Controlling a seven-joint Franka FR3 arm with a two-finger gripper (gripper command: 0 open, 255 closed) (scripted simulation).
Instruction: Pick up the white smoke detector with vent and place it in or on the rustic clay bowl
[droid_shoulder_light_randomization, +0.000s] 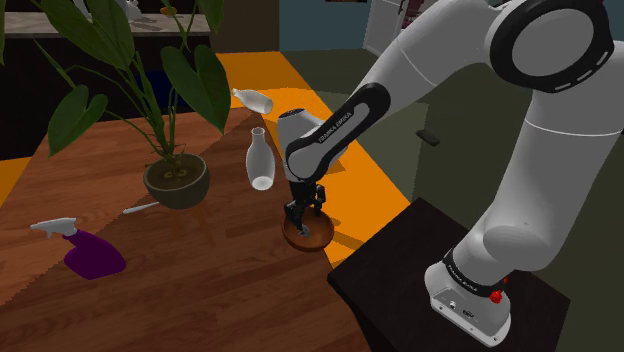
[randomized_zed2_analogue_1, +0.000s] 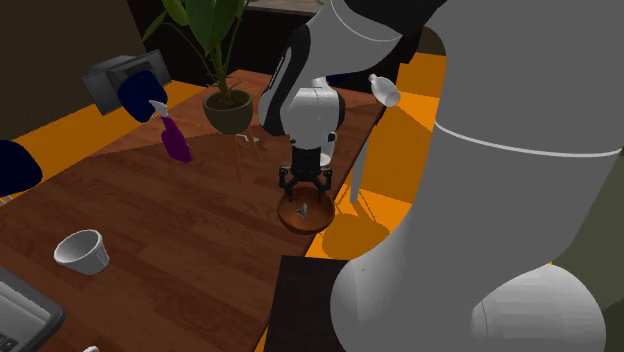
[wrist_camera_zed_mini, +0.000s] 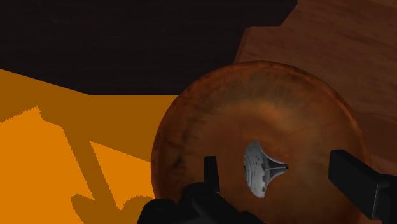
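Note:
The brown clay bowl (wrist_camera_zed_mini: 191, 121) stands on the wooden table near its edge, just in front of the stand. Inside it lies the small white smoke detector (wrist_camera_zed_mini: 257, 168), tipped on its side with its vented face showing. My black gripper (wrist_camera_zed_mini: 275, 160) hovers low over the bowl, open, with the fingers (wrist_camera_zed_mini: 210, 170) apart on either side of the detector and not touching it. From the shoulder view, the gripper (droid_shoulder_light_randomization: 299, 213) points straight down into the bowl (droid_shoulder_light_randomization: 320, 240). In the second exterior view the detector (randomized_zed2_analogue_1: 303, 211) is a grey speck in the bowl (randomized_zed2_analogue_1: 286, 216) under the gripper (randomized_zed2_analogue_1: 303, 187).
A potted plant (droid_shoulder_light_randomization: 176, 181), a clear bottle (droid_shoulder_light_randomization: 259, 160) and a purple spray bottle (droid_shoulder_light_randomization: 90, 250) stand on the table (droid_shoulder_light_randomization: 200, 290). A white cup (randomized_zed2_analogue_1: 80, 250) sits farther off. The table edge and orange floor (wrist_camera_zed_mini: 51, 140) lie beside the bowl; the dark stand (droid_shoulder_light_randomization: 420, 270) is close by.

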